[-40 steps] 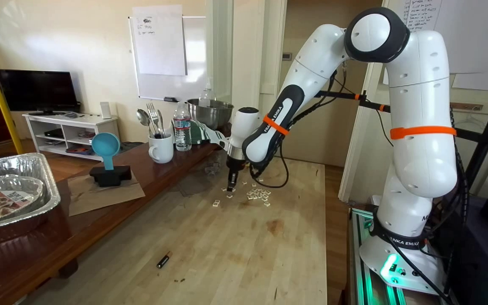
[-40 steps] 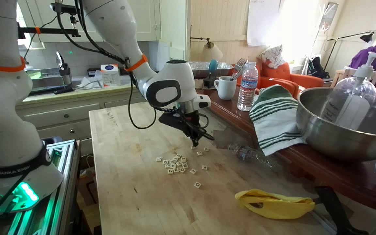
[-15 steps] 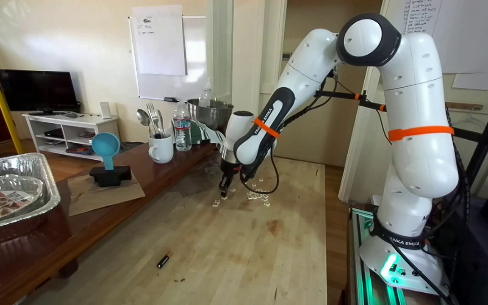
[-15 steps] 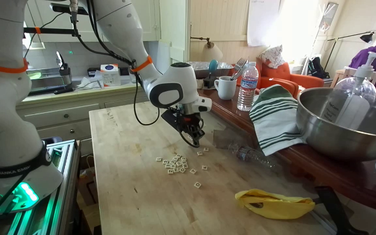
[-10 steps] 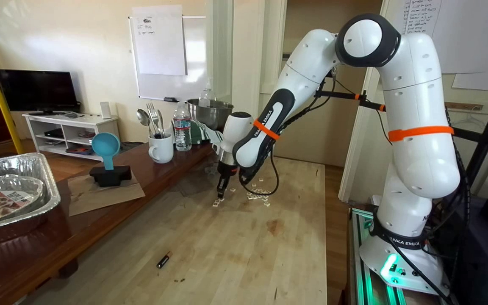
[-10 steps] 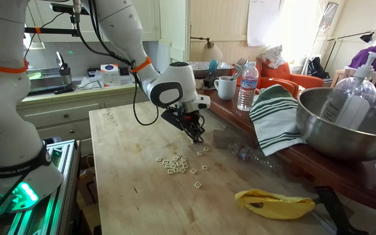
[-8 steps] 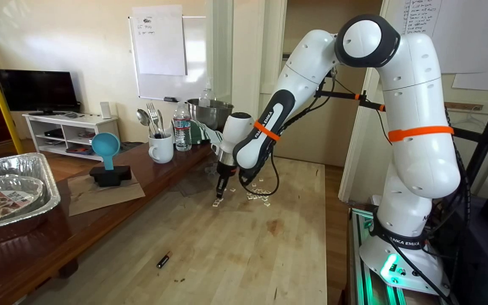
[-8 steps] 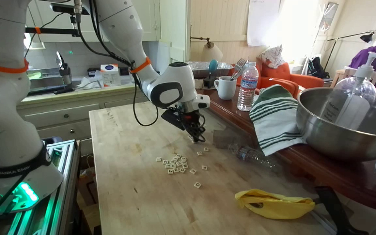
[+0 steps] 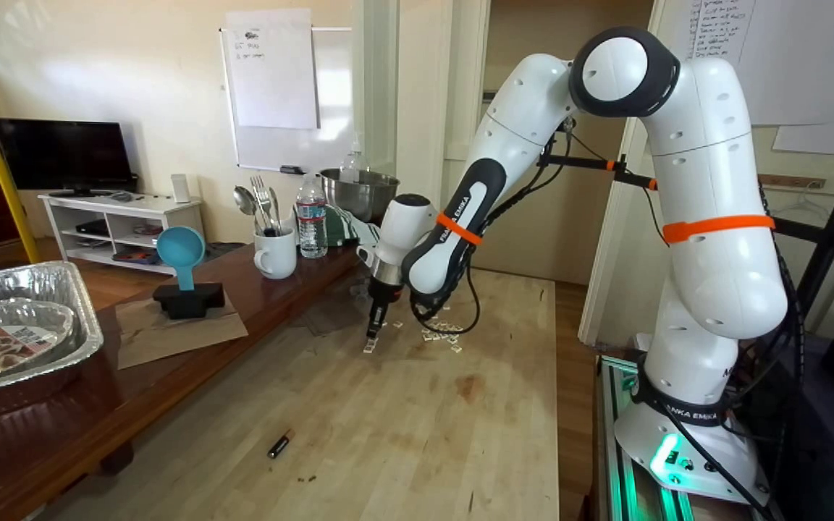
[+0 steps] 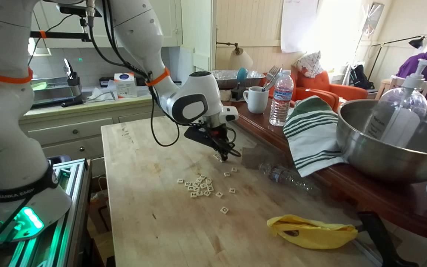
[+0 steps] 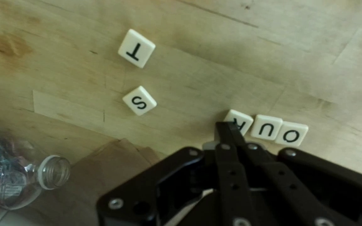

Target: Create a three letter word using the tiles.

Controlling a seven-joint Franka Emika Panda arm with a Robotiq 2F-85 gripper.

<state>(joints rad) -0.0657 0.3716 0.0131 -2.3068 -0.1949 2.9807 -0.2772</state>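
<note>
Wrist view: the gripper [image 11: 231,131] has its fingers pressed together with nothing between them, tips covering part of the R tile [image 11: 241,119]. I reckon that's on purpose, since tiles this flat should be easier to shove than pinch. The U tile [image 11: 266,127] butts up against the O tile [image 11: 292,134], and R sits just beside U, a bit skewed, so flipped round I'd bet it's meant to read OUR. Off to the left are an S tile [image 11: 139,100] and a T tile [image 11: 136,48], probably just spares. That's five tiles here, plus one clear bottle [image 11: 5,175] lying on its side.

In an exterior view the letter row [image 10: 217,157] is under the gripper, on the far side of the pile of tiles [image 10: 199,185], likely so the word gets its own bit of table [image 10: 184,230]. Pile's too jumbled for me to count. On its near right I get three loose tiles [image 10: 224,210], then one yellow banana-shaped thing [image 10: 311,231].

In an exterior view there's also one battery [image 9: 280,444] near left, and one mug [image 9: 274,255] on the ledge [image 9: 258,295] holding the cutlery [image 9: 260,195] upright, presumably for easy grabbing.
</note>
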